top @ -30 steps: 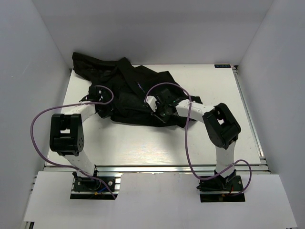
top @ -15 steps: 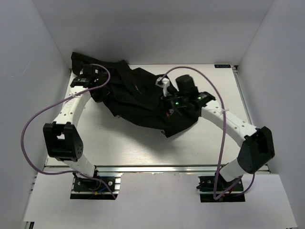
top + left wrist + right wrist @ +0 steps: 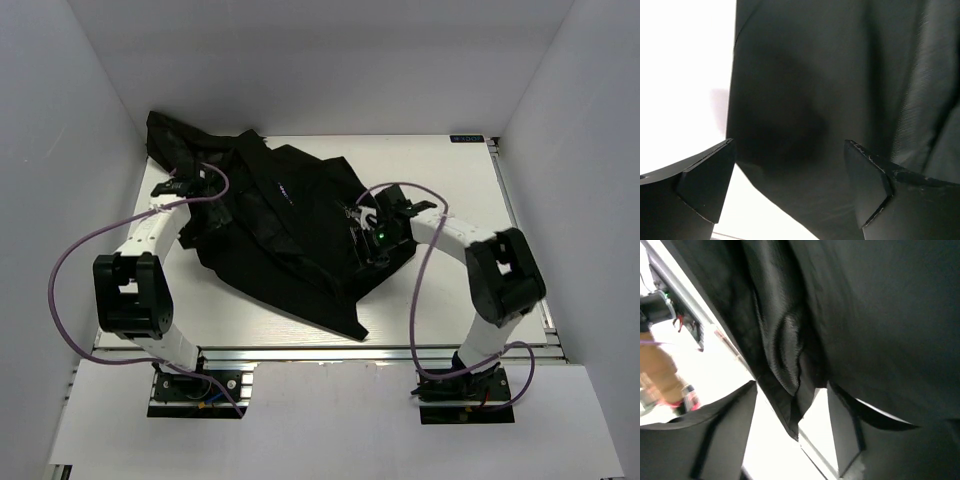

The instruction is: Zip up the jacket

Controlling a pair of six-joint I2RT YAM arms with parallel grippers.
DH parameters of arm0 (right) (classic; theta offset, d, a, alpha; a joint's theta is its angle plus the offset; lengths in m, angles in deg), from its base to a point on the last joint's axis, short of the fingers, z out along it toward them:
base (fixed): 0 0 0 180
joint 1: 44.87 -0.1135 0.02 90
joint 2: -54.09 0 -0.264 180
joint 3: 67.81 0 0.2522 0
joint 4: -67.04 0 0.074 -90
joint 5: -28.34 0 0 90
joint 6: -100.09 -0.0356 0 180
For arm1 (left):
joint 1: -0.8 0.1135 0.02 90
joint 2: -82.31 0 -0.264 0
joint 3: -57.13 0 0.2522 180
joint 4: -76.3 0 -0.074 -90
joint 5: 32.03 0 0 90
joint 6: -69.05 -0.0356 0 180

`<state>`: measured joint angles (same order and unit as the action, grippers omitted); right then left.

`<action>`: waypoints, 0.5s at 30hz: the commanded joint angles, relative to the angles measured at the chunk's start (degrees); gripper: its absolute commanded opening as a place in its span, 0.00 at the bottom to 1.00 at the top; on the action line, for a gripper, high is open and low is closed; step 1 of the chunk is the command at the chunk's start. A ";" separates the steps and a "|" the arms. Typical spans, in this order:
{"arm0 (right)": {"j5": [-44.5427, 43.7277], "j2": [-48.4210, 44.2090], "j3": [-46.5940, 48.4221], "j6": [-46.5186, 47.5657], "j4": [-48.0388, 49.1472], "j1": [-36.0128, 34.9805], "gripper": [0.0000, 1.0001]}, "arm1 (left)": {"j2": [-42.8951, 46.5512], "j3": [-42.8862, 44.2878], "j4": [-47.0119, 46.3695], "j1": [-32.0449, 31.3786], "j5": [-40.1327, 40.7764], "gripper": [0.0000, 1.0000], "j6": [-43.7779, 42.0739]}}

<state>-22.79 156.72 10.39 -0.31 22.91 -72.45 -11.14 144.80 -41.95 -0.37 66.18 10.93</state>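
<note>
The black jacket (image 3: 290,250) lies crumpled across the table (image 3: 450,170), one sleeve bunched at the far-left corner and a pointed corner reaching the front edge. My left gripper (image 3: 203,203) hovers over the jacket's left side; in the left wrist view it (image 3: 789,145) is open, with smooth black jacket cloth (image 3: 840,75) beyond the fingers and nothing pinched. My right gripper (image 3: 366,236) sits at the jacket's right edge. In the right wrist view it (image 3: 791,387) is open, and a hanging fold of the jacket (image 3: 785,340) dips between the spread fingers without being clamped. No zipper shows.
White walls enclose the table on the left, back and right. An aluminium rail (image 3: 350,352) runs along the near edge. Purple cables (image 3: 60,270) loop from both arms. Bare tabletop lies to the right of the jacket.
Both grippers have opened and let go of the cloth. The jacket has dropped and spread toward the front edge. The left arm rose; the right arm folded in.
</note>
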 commanded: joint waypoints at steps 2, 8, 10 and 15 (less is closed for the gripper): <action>-10.55 -10.69 6.65 3.18 0.05 0.15 0.68 | 9.40 -4.73 -0.18 -0.15 4.26 0.98 5.19; -27.42 -11.23 11.92 6.42 3.39 1.12 0.88 | 17.41 -14.65 1.85 -0.06 7.26 0.98 10.91; -32.60 -7.65 15.69 9.50 4.87 1.82 0.89 | 17.69 -16.07 0.71 -0.06 6.82 0.98 11.36; -29.83 4.48 25.71 20.22 8.31 6.21 0.89 | 13.40 -15.73 -8.24 -0.06 5.07 0.98 10.49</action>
<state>-49.96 154.16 30.33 11.91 28.55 -69.04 4.34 128.47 -43.18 -0.44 71.36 20.61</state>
